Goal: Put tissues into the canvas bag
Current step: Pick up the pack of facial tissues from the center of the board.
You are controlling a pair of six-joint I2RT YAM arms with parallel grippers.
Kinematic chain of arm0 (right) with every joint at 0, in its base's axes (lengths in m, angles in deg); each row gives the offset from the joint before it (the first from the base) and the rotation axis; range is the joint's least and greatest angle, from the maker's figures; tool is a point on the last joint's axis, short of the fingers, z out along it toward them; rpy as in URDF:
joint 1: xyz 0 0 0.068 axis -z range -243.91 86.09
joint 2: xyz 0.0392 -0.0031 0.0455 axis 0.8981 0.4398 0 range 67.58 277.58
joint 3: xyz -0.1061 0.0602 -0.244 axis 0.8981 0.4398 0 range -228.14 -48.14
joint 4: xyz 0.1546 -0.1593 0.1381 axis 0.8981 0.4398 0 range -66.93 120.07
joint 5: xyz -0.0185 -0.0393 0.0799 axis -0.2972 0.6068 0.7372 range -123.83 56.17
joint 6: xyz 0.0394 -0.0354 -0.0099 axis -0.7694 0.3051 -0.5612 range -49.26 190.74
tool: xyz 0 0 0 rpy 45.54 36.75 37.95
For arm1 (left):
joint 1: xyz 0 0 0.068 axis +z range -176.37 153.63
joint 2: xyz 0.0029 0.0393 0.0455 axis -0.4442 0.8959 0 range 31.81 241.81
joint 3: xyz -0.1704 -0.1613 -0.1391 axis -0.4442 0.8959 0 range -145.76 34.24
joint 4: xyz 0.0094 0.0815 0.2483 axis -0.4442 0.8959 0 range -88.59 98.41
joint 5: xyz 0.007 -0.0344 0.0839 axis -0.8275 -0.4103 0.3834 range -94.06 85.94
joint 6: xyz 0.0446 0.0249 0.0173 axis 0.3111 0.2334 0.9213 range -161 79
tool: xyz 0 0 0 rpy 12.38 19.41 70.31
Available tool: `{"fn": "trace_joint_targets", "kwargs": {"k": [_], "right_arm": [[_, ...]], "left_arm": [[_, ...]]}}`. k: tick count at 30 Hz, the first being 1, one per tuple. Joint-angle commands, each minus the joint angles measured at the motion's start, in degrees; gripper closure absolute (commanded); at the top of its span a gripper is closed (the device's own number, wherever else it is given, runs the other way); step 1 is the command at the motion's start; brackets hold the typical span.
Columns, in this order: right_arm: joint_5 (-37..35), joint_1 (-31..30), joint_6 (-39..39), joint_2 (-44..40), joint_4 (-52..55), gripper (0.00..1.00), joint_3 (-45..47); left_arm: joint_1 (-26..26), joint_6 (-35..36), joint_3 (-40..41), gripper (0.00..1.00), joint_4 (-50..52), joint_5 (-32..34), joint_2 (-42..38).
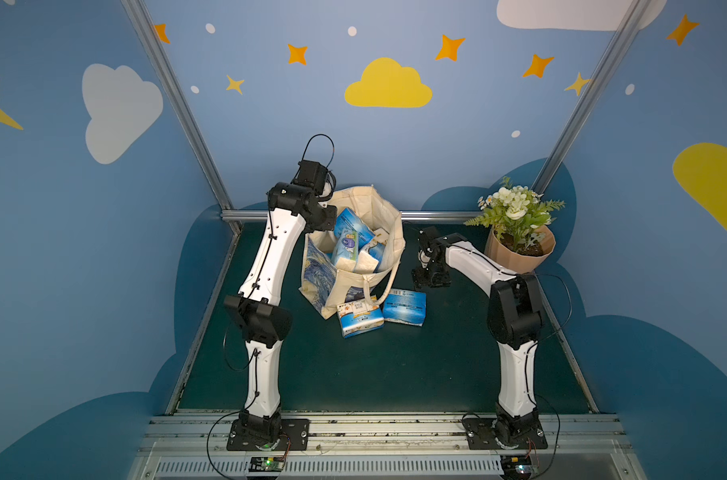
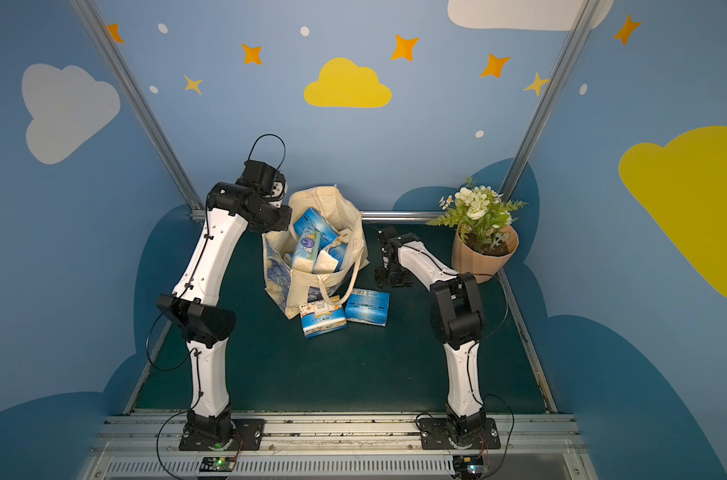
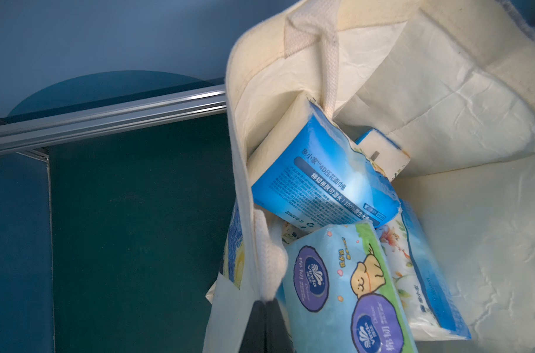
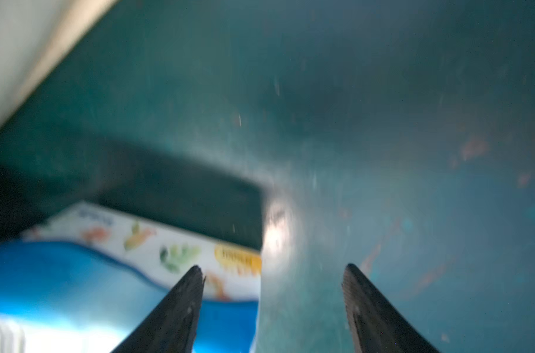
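Right claw (image 4: 274, 267) hangs released, low over the bench (image 1: 395, 374), one finger above the edge of a tissue pack (image 4: 76, 275); it looks lined up to straddle that pack. Left claw (image 1: 328, 197) is clenched, seemingly pinching the canvas bag (image 1: 389, 216) at its rim to prop the mouth open. Of the tissues (image 1: 349, 243), several packs sit inside and two lie outside by its base.

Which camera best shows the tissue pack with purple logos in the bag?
The left wrist view: the purple-logo pack lies close and sharp, its print clear, inside the canvas bag. Both top views show it small in the bag's mouth. The right wrist view does not show it.
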Motion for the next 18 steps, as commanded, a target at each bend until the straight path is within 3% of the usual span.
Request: {"fn": "trace_joint_targets", "kwargs": {"k": [1, 9, 14, 18], "right_arm": [[0.46, -0.95, -0.36, -5.22, 1.49, 0.27, 5.09], [7.24, -3.49, 0.27, -13.90, 0.41, 0.27, 14.96], [3.21, -3.59, -1.75, -24.08, -3.23, 0.22, 19.85], [8.79, -5.22, -1.29, -30.45, -5.46, 0.18, 21.35]], "left_arm": [[-0.32, 0.50, 0.31, 0.95, 2.88, 0.07, -0.99], [-0.34, 0.24, 0.27, 0.95, 2.66, -0.80, -0.79], [-0.40, 0.13, 0.27, 0.94, 3.21, -0.80, -0.84], [-0.53, 0.06, 0.27, 0.90, 3.20, -0.89, -0.99]]}}
